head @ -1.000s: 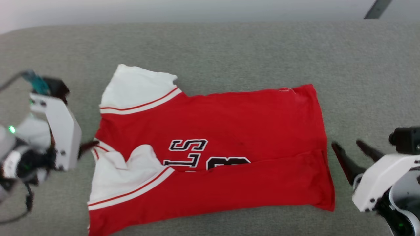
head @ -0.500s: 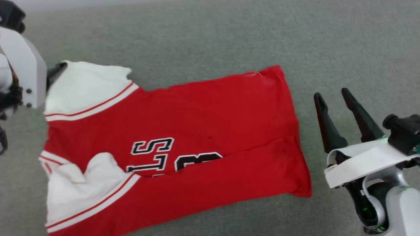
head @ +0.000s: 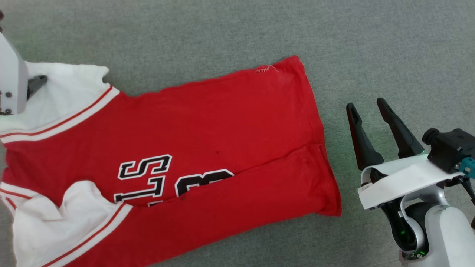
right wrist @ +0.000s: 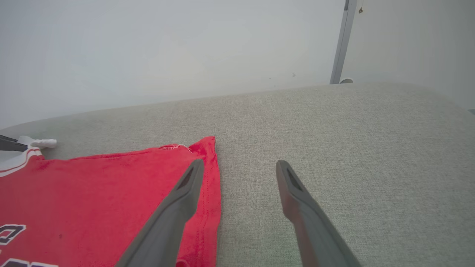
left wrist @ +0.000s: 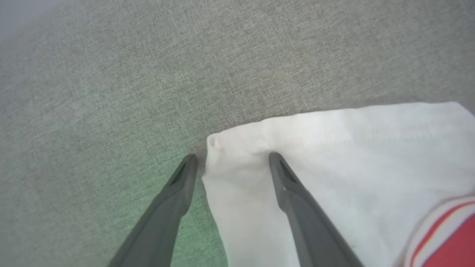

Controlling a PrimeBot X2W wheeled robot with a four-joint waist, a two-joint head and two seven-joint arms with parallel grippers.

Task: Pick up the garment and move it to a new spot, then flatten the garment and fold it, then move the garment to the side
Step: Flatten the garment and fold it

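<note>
Red jersey-style shirt with white short sleeves, striped trim and black white-outlined lettering, the garment (head: 222, 122), lying front-up on a grey woven upholstered surface (head: 371, 44) that shows past its far edge and hem. Its long axis runs across the robot's front with a slight tilt: the shoulder end points to the robot's left, and the hem (head: 323, 148) points to the robot's right and a little away. The near long edge is turned over the garment's middle as a red flap (head: 241, 207) covering the lower part of the lettering (head: 148, 178), and the near white sleeve (head: 48, 218) lies crumpled on top. The left gripper (left wrist: 231, 159) is spread and holds nothing. It straddles the outer corner of the garment's far white sleeve (left wrist: 334, 148), one finger off the cloth edge and the other above the white cloth. The right gripper (head: 366, 105) is also spread and empty, near the garment's hem but apart from it. Likely hazards: closing so near the sleeve corner may catch only a thin edge, or miss it, and so drag the sleeve askew. Lifting from the sleeve alone, with the hem unheld, could skew the garment and spill the turned-over flap. A loose thread (head: 265, 69) at the garment's far hem corner may snag a finger.
</note>
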